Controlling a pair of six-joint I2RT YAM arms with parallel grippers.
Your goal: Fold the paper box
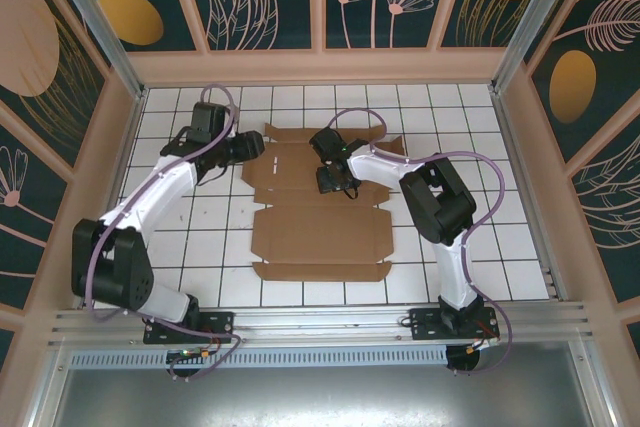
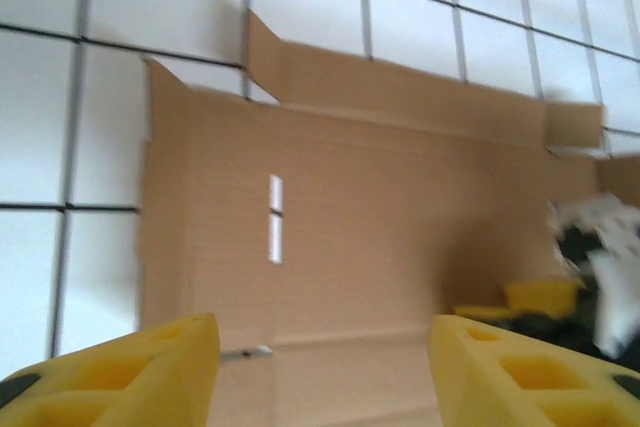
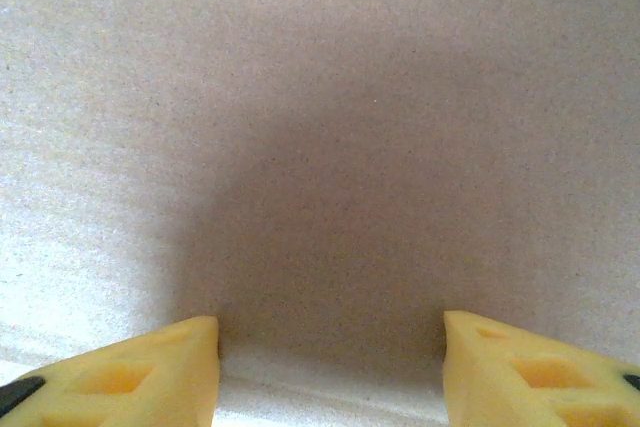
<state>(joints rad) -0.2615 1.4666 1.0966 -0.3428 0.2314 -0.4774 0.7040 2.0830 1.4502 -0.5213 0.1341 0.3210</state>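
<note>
Top view: we see the paper box point(image 1: 318, 237) lying flat on the tiled surface point(image 1: 480, 237). The left wrist view adds its slots point(image 2: 275, 217), with the left hand point(image 2: 322, 377) open over the sheet. Right hand point(image 3: 330, 372) open, close over cardboard.

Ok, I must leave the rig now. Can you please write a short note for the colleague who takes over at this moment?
Left gripper: open, holds nothing, at the left edge of the sheet's far half, pointing across it.
Right gripper: open, holds nothing, very close over the cardboard near the middle of the far half.
Paper box: a flat die-cut sheet on the tiled table, between the two arms.
Done: no fold to be seen; from above the flaps all look flat.
Left: the whole folding, that is, raise the walls, tuck the flaps, close the box.
</note>
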